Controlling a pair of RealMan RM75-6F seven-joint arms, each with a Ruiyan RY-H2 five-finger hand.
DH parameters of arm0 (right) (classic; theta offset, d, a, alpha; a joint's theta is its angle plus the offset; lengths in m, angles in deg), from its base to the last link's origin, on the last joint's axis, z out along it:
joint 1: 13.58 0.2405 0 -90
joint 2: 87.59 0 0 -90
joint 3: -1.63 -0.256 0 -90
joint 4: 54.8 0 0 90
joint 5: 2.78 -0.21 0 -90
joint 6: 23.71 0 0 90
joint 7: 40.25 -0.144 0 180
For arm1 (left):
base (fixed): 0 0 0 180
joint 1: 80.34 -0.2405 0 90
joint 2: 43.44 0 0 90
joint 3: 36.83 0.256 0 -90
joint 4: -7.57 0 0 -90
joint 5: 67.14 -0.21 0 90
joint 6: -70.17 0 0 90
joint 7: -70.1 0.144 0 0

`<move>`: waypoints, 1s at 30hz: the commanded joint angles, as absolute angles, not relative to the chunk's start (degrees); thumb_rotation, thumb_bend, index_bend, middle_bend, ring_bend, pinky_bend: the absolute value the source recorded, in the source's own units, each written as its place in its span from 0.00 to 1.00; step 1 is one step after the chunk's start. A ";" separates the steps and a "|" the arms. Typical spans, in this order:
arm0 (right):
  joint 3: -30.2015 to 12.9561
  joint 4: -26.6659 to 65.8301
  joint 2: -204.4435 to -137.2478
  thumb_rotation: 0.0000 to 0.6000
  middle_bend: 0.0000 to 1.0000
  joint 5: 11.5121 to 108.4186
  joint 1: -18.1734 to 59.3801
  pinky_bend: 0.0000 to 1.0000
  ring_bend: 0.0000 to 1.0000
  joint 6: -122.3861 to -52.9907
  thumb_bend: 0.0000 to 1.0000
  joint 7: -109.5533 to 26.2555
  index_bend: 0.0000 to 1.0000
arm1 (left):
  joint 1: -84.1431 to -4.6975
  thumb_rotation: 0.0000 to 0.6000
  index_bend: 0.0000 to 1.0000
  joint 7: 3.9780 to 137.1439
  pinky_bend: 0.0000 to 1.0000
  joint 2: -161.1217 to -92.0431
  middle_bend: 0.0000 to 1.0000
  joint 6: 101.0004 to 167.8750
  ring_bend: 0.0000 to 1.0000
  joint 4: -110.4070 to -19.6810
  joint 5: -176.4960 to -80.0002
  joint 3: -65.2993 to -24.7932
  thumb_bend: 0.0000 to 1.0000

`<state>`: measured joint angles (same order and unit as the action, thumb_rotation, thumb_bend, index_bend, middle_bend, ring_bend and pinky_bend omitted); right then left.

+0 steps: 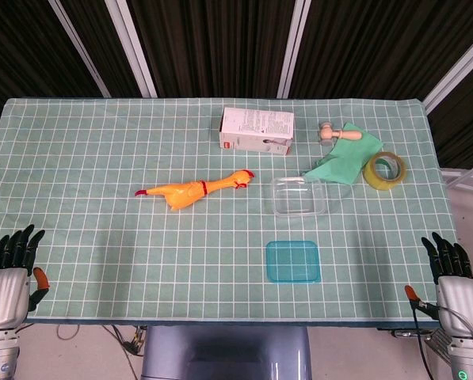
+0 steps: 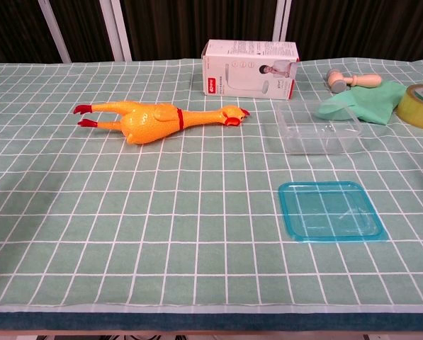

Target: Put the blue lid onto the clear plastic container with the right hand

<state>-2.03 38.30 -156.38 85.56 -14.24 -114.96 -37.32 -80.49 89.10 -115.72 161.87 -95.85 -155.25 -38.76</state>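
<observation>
While both hands wait at the near edge of the table, nothing is held: the right hand point(image 1: 456, 273) rests with its dark fingers apart and empty, and the left hand point(image 1: 10, 273) looks the same. The flat square blue translucent lid point(image 1: 293, 261) lies on the green checked tablecloth point(image 1: 101, 158), just in front of the clear rectangular plastic container point(image 1: 299, 196), a little apart from it. I think the right hand should reach to the lid first, pinch one edge because it lies so flat, then carry it level over the container, which is light and may slide if pushed.
</observation>
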 commanded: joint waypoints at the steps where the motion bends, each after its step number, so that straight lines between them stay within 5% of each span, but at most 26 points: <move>1: -2.08 38.39 -156.37 1.00 0.00 85.51 -14.27 0.00 0.00 -115.02 0.29 -37.28 0.00 | -80.51 1.00 0.09 89.07 0.00 -115.71 0.00 161.90 0.00 -95.86 -155.29 -38.74 0.79; 30: 0.26 47.04 -150.85 1.00 0.00 85.64 -12.73 0.00 0.00 -109.28 0.20 -28.37 0.00 | -80.27 1.00 0.09 87.87 0.00 -115.06 0.00 161.24 0.00 -96.77 -153.30 -39.62 0.79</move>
<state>0.27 44.67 -152.43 86.08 -13.68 -111.04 -33.28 -80.31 87.92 -115.12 161.31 -96.75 -153.39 -39.57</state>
